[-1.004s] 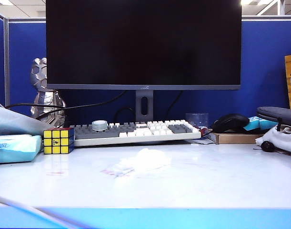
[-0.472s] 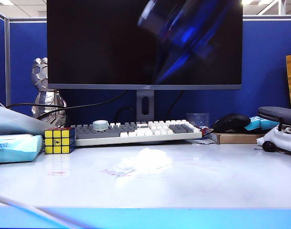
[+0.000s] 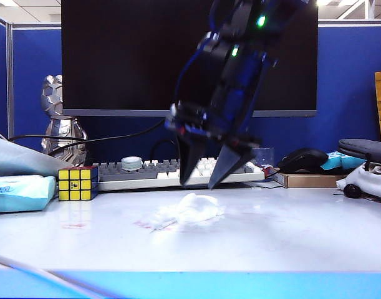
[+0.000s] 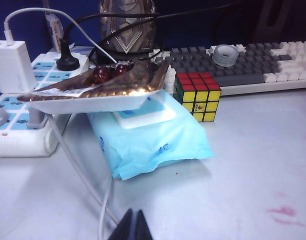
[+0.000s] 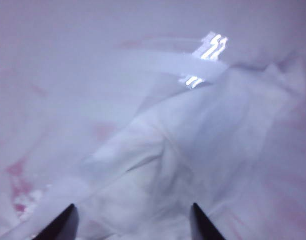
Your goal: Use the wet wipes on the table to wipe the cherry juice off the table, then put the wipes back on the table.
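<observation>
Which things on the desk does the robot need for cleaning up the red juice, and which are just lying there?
Needed:
- crumpled white wet wipes
- pale pink cherry juice smears
- glossy white table
- open right gripper, just above the wipes

Just lying about:
- colourful puzzle cube
- light-blue tissue pack
- grey and white keyboard
- black mouse
- shut left gripper, off to the side

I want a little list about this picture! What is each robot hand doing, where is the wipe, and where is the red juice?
right gripper: open, pointing down just above the wet wipes
left gripper: shut, holding nothing, low over the table near the blue tissue pack
wet wipes: crumpled on the table, in front of the keyboard
cherry juice: faint pink smears on the table
</observation>
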Controlling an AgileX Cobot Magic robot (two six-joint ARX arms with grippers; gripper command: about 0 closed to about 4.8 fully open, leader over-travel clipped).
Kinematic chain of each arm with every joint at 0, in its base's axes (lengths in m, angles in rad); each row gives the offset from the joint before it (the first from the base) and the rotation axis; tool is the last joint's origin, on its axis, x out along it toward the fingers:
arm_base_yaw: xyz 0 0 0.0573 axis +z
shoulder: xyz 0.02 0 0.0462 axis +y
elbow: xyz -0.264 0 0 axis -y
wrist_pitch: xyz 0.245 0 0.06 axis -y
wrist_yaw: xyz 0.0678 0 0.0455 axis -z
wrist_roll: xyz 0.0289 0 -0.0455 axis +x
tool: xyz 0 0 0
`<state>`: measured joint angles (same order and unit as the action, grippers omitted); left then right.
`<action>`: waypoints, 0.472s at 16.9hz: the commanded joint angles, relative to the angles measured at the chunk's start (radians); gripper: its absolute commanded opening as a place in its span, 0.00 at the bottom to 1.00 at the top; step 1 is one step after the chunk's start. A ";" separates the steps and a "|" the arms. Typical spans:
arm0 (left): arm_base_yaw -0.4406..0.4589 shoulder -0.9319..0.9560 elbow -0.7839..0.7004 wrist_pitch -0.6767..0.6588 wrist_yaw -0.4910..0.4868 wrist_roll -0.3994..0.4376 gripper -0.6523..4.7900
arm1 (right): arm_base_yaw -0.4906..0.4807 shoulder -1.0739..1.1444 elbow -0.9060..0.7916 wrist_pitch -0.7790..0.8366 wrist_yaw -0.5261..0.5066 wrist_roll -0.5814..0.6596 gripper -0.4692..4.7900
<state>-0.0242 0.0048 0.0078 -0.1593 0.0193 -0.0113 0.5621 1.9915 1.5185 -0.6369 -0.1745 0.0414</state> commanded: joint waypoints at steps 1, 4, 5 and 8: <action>-0.002 -0.003 -0.002 -0.008 0.007 0.007 0.13 | 0.001 0.011 0.011 0.030 0.046 -0.009 0.67; -0.002 -0.003 -0.002 -0.008 0.006 0.008 0.13 | 0.001 0.041 0.012 0.048 0.066 -0.019 0.67; -0.002 -0.003 -0.002 -0.008 0.007 0.008 0.13 | 0.001 0.057 0.013 0.050 0.069 -0.020 0.66; -0.002 -0.003 -0.002 -0.008 0.007 0.008 0.13 | 0.002 0.095 0.039 0.004 0.103 -0.055 0.36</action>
<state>-0.0242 0.0048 0.0078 -0.1593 0.0193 -0.0113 0.5629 2.0819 1.5436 -0.6155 -0.0868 0.0120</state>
